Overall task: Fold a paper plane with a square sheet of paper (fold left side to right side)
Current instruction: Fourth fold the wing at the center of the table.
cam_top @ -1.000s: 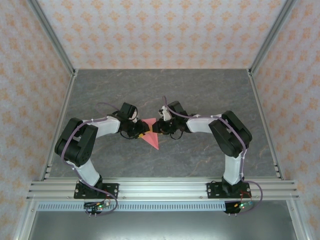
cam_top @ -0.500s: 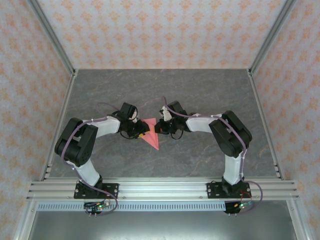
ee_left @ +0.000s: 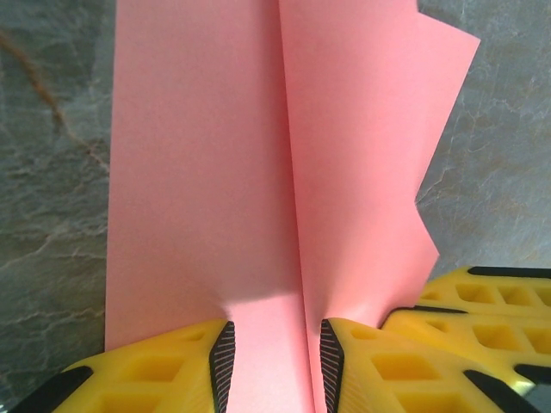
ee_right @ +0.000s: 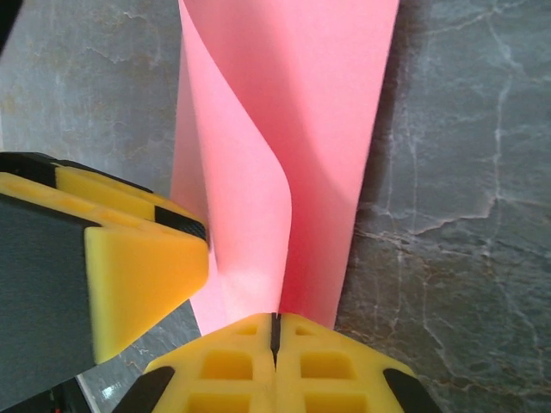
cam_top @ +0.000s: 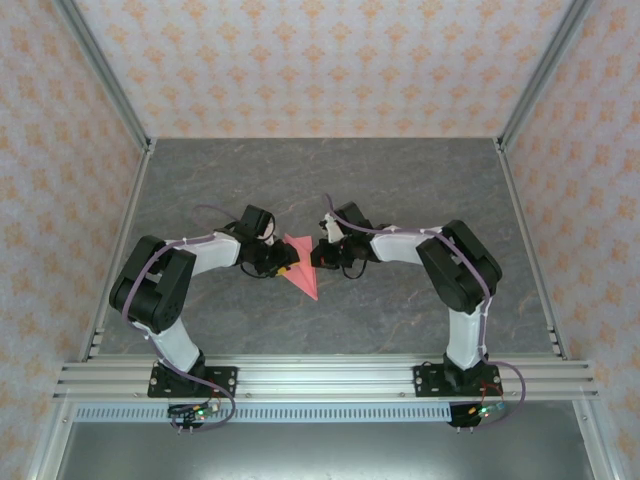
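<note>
The salmon-pink sheet of paper (cam_top: 303, 272) lies mid-table, creased into a slim pointed dart with its tip toward the near edge. In the left wrist view the paper (ee_left: 207, 172) shows a centre crease. My left gripper (ee_left: 275, 361) stands on it, jaws apart, with the crease running between the fingers. My right gripper (ee_right: 275, 331) is shut on the edge of a flap of the paper (ee_right: 336, 129), which curls up off the table. In the top view the left gripper (cam_top: 283, 266) and right gripper (cam_top: 313, 255) face each other across the paper's middle.
The grey marbled table (cam_top: 400, 180) lies open around the paper. Metal frame posts and patterned walls bound it at left, right and back. The left gripper's yellow finger (ee_right: 138, 275) sits close beside the right gripper's jaws.
My right gripper has closed on the paper's flap. The paper's wide far end has shifted slightly left. The left gripper has held still.
</note>
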Controlling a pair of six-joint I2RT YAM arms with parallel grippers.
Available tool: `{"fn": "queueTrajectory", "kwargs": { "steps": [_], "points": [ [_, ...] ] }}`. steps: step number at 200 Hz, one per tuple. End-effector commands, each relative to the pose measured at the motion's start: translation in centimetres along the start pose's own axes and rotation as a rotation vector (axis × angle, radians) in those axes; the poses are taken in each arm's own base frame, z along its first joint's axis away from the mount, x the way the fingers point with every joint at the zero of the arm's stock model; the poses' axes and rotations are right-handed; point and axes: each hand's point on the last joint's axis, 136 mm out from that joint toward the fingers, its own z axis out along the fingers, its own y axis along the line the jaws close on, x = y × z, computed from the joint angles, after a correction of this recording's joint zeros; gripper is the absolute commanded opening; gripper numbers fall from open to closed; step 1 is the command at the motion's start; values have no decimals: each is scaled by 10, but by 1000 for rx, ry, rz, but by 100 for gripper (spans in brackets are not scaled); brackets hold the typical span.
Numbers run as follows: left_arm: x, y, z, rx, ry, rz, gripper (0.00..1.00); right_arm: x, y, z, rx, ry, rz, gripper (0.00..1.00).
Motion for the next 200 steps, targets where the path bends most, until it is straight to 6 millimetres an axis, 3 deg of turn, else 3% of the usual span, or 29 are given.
{"fn": "queueTrajectory", "kwargs": {
  "steps": [1, 121, 200],
  "points": [
    [2, 11, 3, -45, -3, 11, 36, 0, -5, 6, 28, 12, -16, 2],
    [2, 8, 1, -39, -6, 14, 36, 8, -21, 8, 124, 58, -7, 2],
    [-3, -12, -19, 0, -41, 43, 36, 18, -26, 15, 166, 107, -9, 2]
  ]
}}
